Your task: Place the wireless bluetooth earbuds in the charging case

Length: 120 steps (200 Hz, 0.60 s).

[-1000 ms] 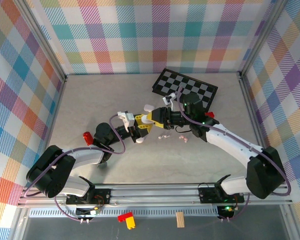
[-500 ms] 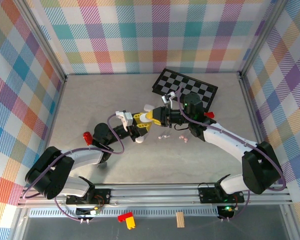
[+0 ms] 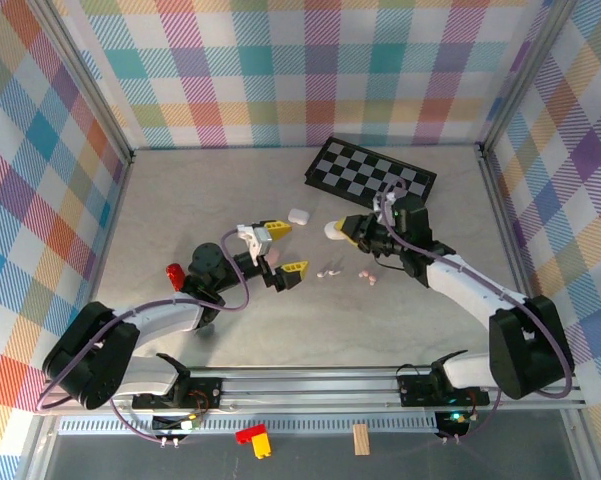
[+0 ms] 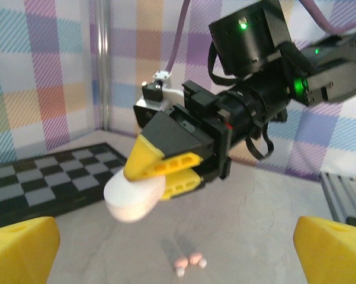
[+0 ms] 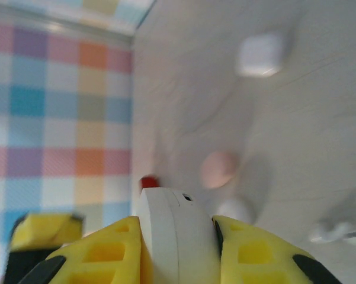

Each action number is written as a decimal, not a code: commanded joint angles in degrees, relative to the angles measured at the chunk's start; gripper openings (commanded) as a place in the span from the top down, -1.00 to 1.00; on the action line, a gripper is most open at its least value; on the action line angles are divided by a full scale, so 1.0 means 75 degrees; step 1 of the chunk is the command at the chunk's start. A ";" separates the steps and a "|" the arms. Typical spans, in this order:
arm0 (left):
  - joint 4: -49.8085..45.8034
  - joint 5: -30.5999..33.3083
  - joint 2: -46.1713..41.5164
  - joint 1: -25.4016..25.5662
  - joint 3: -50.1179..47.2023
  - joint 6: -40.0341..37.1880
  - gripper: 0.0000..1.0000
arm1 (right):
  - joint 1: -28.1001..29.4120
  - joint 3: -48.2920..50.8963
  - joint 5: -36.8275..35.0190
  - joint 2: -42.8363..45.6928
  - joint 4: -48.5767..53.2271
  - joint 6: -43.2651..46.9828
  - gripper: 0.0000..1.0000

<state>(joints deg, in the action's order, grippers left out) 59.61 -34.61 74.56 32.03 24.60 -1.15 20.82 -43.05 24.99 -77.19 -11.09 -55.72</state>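
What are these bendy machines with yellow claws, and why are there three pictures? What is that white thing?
They are two robot arms bolted to a table. Each ends in a pincer with two yellow fingers. The wide picture comes from a camera up above; the other two come from small cameras on the wrists. The left pincer stands wide open and holds nothing. The right pincer squeezes a white case, the little box that earbuds go in. On the table lie tiny earbuds, some white and some pink, another white case, a checkered board and a small red block.
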 commanded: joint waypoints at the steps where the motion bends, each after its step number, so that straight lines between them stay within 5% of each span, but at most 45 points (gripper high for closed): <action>1: -0.1226 0.0146 -0.0192 0.0174 0.0275 -0.0732 -1.00 | -0.0327 -0.0044 -0.1016 -0.0515 0.0179 0.0716 0.70; 37: -0.1914 0.0326 -0.0201 0.0352 0.0427 -0.0980 -1.00 | -0.0386 -0.0522 -0.1895 -0.1790 0.0113 0.1063 0.70; 120: -0.3264 0.0918 -0.0854 0.0428 0.0447 -0.1269 -1.00 | -0.0505 -0.1298 -0.1621 -0.3967 -0.0483 0.1410 0.51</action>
<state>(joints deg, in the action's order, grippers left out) 39.62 -30.26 70.70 34.85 26.52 -9.56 17.52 -51.07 12.80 -104.12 -13.32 -46.98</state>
